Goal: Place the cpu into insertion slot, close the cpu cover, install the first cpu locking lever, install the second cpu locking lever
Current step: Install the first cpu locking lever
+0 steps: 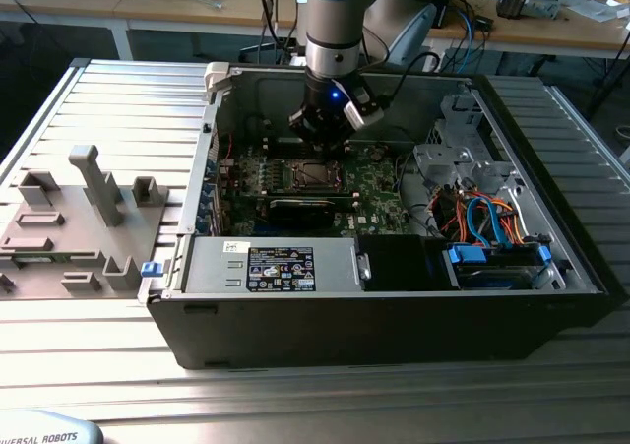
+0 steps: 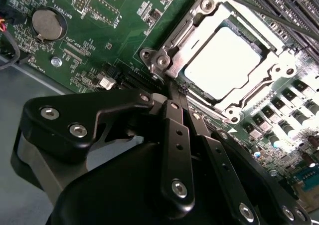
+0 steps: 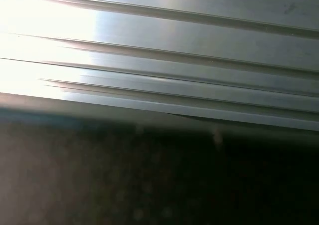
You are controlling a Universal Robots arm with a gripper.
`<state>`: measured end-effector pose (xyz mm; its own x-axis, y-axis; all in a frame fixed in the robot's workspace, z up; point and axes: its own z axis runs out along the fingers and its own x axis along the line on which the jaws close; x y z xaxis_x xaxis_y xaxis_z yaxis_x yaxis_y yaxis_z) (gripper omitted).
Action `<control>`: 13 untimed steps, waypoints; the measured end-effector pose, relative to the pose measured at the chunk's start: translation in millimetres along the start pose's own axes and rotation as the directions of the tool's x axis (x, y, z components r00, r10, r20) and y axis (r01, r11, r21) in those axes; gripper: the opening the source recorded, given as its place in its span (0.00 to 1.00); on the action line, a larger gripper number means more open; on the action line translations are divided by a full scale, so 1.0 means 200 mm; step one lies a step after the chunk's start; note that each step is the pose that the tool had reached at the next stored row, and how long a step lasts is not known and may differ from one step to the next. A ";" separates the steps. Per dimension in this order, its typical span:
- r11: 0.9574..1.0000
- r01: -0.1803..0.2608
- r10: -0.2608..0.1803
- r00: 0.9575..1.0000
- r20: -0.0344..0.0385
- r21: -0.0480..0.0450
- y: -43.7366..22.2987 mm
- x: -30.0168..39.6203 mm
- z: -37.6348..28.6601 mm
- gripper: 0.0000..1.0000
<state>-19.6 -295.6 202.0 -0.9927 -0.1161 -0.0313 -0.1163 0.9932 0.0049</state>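
The cpu (image 2: 222,60), a square chip with a pale silver top, lies flat in the socket on the green board (image 2: 124,30). The cpu cover (image 2: 281,68), a silvery frame, lies down around it with the chip showing through its window. A thin lever rod (image 2: 264,13) runs along one side of the socket. My gripper (image 2: 173,91) has its black fingers (image 2: 175,135) pressed together, their tips right at the socket's corner by a hinge screw (image 2: 163,61). In the exterior view the gripper (image 1: 323,141) hangs low inside the open computer case (image 1: 394,306), just above the socket (image 1: 315,176).
A coin battery (image 2: 47,24) sits on the board away from the socket, with memory slots (image 2: 294,0) on the socket's far side. The case holds a power supply (image 1: 276,267) and a drive cage with cables (image 1: 492,237). A grey fixture (image 1: 89,208) stands on the ribbed metal table (image 3: 199,35).
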 end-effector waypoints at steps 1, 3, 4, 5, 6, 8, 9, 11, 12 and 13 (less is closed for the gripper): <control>1.000 0.000 0.000 1.000 0.000 0.000 0.000 -0.001 0.001 0.11; 1.000 0.000 0.000 1.000 0.000 0.000 0.002 -0.002 0.001 0.11; 1.000 0.000 0.000 1.000 0.000 0.000 0.003 -0.002 0.001 0.11; 1.000 0.000 0.000 1.000 0.000 0.000 0.003 -0.002 0.001 0.11; 1.000 0.000 0.000 1.000 0.000 0.000 0.004 -0.002 0.000 0.11; 1.000 0.000 0.000 1.000 0.001 -0.001 0.005 -0.003 -0.012 0.11; 1.000 0.000 0.000 1.000 0.000 0.000 0.004 -0.003 -0.024 0.11; 1.000 0.000 0.000 1.000 0.000 0.000 0.004 -0.003 -0.048 0.11; 1.000 0.000 0.000 1.000 0.000 0.000 0.003 -0.003 -0.055 0.11; 1.000 0.000 0.000 1.000 0.000 -0.001 -0.005 -0.003 -0.058 0.11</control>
<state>-19.3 -296.7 213.6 -0.9927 -0.1163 -0.0317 -0.1166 0.9932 0.0059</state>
